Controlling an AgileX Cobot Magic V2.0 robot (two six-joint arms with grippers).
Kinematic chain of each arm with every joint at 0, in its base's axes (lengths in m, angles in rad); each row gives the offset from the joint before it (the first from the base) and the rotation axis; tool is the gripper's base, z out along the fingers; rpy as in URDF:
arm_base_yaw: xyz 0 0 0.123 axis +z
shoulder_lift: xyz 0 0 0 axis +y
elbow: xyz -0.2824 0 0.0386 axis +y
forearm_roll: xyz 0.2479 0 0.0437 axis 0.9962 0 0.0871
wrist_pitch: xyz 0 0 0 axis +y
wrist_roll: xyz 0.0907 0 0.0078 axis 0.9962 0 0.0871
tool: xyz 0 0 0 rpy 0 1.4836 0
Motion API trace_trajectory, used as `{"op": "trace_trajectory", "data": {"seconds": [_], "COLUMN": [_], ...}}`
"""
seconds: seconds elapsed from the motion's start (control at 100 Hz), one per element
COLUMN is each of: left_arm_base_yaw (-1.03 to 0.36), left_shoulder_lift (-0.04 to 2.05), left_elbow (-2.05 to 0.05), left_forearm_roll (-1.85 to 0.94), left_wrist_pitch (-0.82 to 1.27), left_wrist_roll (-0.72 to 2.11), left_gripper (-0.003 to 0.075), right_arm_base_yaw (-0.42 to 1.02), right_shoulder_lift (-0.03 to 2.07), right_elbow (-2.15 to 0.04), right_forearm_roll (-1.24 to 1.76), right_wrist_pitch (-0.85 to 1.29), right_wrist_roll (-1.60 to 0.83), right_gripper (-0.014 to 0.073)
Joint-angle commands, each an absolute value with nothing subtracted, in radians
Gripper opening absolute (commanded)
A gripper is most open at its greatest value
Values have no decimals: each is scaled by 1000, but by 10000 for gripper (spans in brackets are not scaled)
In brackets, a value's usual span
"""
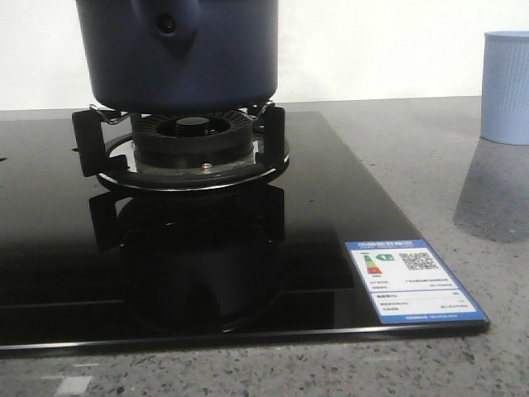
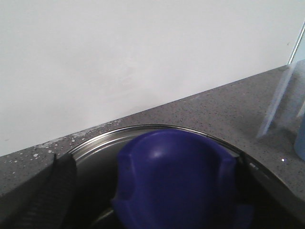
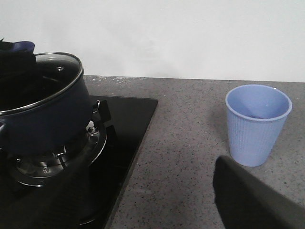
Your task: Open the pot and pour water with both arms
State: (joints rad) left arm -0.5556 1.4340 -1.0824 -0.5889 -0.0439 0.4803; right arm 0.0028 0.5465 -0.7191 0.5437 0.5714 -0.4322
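The pot point(image 1: 178, 54) stands upright on the burner point(image 1: 192, 145) of the black hob point(image 1: 331, 207), its glass lid point(image 3: 40, 78) on and closed, so the opening step is, by my reading, not yet done. The relation that matters is between the lid's blue knob point(image 2: 178, 181) and the left arm: in the left wrist view the knob fills the space right in front of the fingers, very close and centred, with the lid's steel rim curving behind it. The fingers themselves show in that view as dark blurred shapes, one on each side of the knob, but I cannot tell whether they are spread or clamped on the knob. The left arm is plainly the nearer one to the lid. The right arm is off to the side: from its wrist the pot lies well apart on one side and the pale blue cup point(image 3: 257, 124) nearer on the bench point(image 3: 190, 143); the dark blurred shapes are its two fingers, wide apart, so the gripper is open. The pot has no long axis of its own; its handle stub point(image 1: 169, 25), with a small hole, points toward the front camera, so the handle line runs front to back.
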Motion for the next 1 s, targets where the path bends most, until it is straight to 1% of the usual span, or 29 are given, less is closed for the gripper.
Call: {"op": "trace_trajectory", "data": {"seconds": [0.0, 0.15, 0.26, 0.31, 0.48, 0.55, 0.83, 0.99], "left_arm_base_yaw": [-547, -547, -547, -547, -547, -547, -547, -536], "left_shoulder_lift": [1407, 1414, 1416, 1416, 1416, 1416, 1362, 1296], "left_elbow": [-1120, -1120, -1120, -1120, -1120, -1120, -1120, -1120], "left_forearm_roll": [-587, -587, -587, -587, -587, -587, -587, -587], "left_wrist_pitch": [-115, -117, -113, -113, -116, -116, -114, -117], "left_wrist_roll": [481, 481, 481, 481, 481, 481, 481, 481], "left_gripper": [589, 588, 572, 542, 388, 354, 356, 356], "right_arm_base_yaw": [5, 5, 5, 5, 5, 5, 5, 5], "right_shoulder_lift": [557, 557, 557, 557, 557, 557, 557, 562], "right_elbow": [-755, -755, -755, -755, -755, -755, -713, -583], "right_forearm_roll": [556, 556, 556, 556, 556, 556, 470, 463], "right_wrist_pitch": [497, 489, 485, 485, 485, 481, 386, 213], "right_wrist_roll": [-445, -445, -445, -445, -445, -445, -445, -445], "right_gripper": [495, 495, 495, 495, 495, 495, 495, 495]}}
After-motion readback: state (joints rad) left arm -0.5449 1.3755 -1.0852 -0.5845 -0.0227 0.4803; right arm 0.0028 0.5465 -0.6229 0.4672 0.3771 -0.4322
